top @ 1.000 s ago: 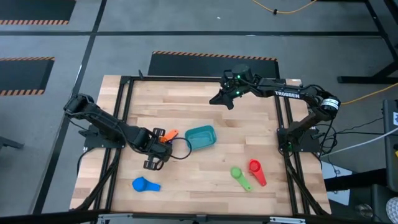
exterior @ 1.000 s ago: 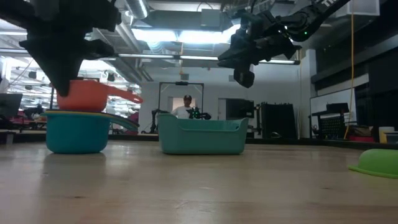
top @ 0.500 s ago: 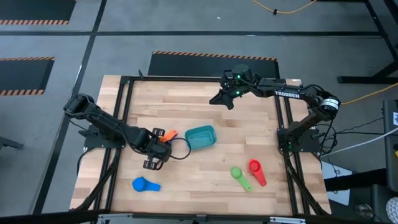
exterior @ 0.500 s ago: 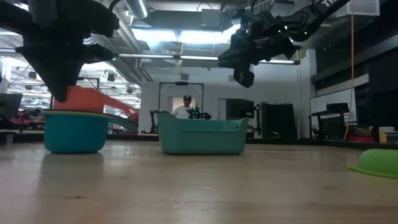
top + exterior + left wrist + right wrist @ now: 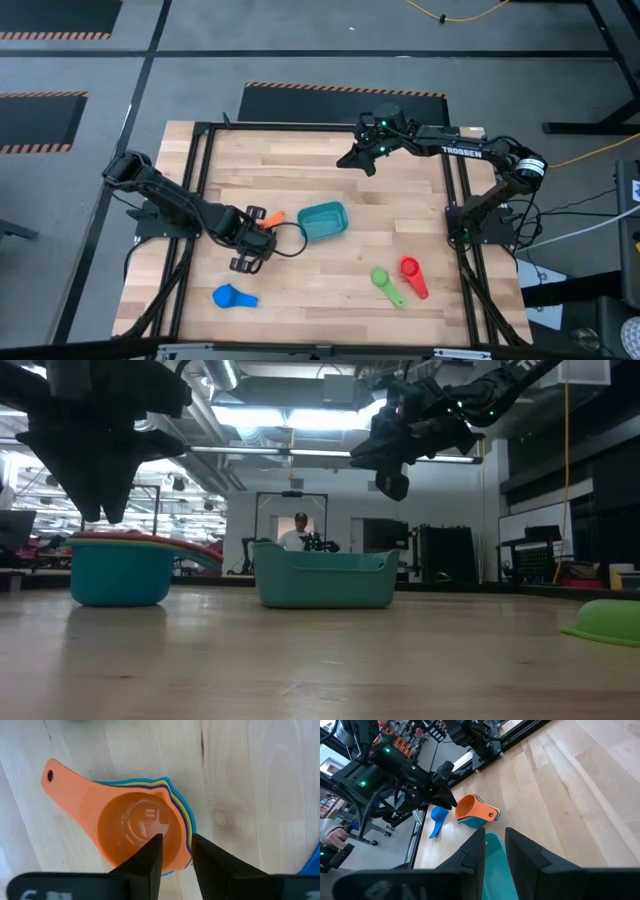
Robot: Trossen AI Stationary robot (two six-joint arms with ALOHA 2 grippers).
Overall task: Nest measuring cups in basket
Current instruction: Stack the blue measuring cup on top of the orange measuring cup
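At lower left of the high view lies a loose bright blue plastic measuring cup (image 5: 231, 296). Just above and right of it, the left gripper (image 5: 257, 243) hangs over the orange plastic measuring cup (image 5: 131, 827), which sits nested atop a stack of scoops; its fingers are slightly spread, gripping nothing. The teal plastic basket (image 5: 323, 221) rests right beside the stack. Lower right lie the green cup (image 5: 385, 284) and red cup (image 5: 412, 274). The right gripper (image 5: 359, 158) hovers upper centre, fingers narrowly apart, empty.
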